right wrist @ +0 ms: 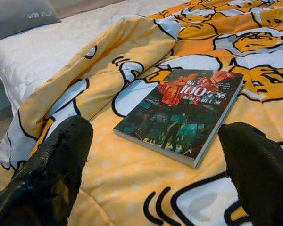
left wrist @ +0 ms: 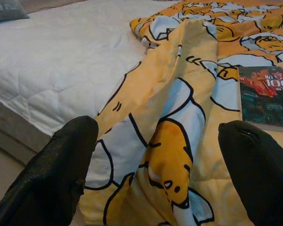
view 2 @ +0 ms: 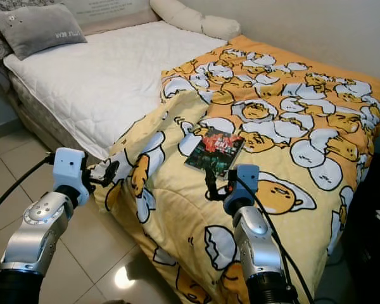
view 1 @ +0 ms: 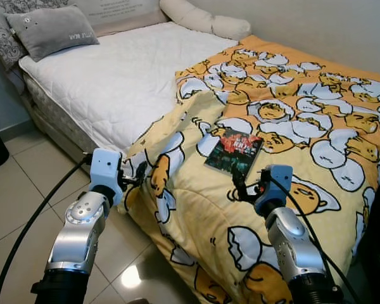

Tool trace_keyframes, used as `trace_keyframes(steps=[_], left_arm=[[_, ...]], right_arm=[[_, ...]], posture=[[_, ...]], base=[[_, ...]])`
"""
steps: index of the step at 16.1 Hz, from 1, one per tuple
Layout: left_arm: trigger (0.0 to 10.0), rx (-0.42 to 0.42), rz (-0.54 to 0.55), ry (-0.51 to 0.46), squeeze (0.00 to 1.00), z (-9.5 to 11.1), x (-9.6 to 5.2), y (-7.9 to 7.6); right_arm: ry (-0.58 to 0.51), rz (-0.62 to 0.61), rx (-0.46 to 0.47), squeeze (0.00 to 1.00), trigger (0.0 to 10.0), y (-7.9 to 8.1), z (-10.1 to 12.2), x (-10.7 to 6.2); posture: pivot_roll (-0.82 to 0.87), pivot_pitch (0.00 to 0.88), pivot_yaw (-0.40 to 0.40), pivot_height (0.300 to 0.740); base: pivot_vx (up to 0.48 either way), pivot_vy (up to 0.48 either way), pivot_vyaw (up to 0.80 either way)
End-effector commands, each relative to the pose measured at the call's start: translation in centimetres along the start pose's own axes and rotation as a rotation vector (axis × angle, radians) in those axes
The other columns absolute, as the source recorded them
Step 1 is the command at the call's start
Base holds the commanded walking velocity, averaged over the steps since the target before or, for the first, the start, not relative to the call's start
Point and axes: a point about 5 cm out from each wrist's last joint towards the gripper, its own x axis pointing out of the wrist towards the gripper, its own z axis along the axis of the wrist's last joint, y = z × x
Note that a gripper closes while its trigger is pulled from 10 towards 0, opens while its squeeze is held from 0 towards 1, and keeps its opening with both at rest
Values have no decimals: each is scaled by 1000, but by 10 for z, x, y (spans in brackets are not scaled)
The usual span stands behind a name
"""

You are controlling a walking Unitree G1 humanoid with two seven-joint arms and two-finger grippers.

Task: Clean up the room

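The dark-covered paperback book with white lettering on a red patch (right wrist: 181, 113) lies flat on my yellow cartoon-egg quilt (view 1: 304, 145), just ahead of my right gripper (view 1: 248, 187), whose fingers stand wide apart. Its long axis runs away from me, tilted slightly rightward, the near corner closest. My right arm is clearly nearer. My left gripper (view 1: 137, 179), also spread open, hovers at the quilt's folded edge by the bed's side. Beyond lie the bare white quilted mattress (view 1: 114, 76), a grey pillow (view 1: 50, 28) and the tiled floor (view 1: 25, 183).
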Motion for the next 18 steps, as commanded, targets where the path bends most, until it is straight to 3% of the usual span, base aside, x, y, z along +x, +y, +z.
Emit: trace_keyframes(steps=[1, 5, 9, 14, 15, 16, 18], left_arm=[[10000, 0, -2, 4, 376, 1, 1, -1], [10000, -23, -29, -15, 404, 3, 1, -1], [10000, -25, -39, -15, 404, 3, 0, -2], [10000, -21, -57, -8, 408, 3, 1, -5], [10000, -20, -58, -8, 408, 3, 1, -5], [10000, -20, -59, -8, 408, 3, 1, -5], [10000, -18, -61, -7, 400, 3, 1, -5]], right_arm=[[-9, -11, -2, 1000, 10000, -4, 3, 2], [-6, 16, -8, 1000, 10000, -2, 3, 3], [-6, 17, -17, 1000, 10000, 1, 2, 3], [-5, -21, -13, 1000, 10000, -6, 3, 3], [-1, -22, -18, 878, 10000, -6, 3, 4], [2, -23, -21, 333, 10000, -6, 3, 4], [6, -30, -25, 0, 10000, -6, 2, 4]], posture=[[130, 0, -21, 740], [130, 0, -22, 740], [131, 0, -22, 740], [130, 0, -22, 740], [130, 0, -22, 740], [130, 0, -22, 740], [131, 0, -22, 740]], base=[[0, 0, 0], [0, 0, 0], [273, 0, 572], [324, 0, 0], [334, 0, 0], [334, 0, 0], [326, 0, 0]])
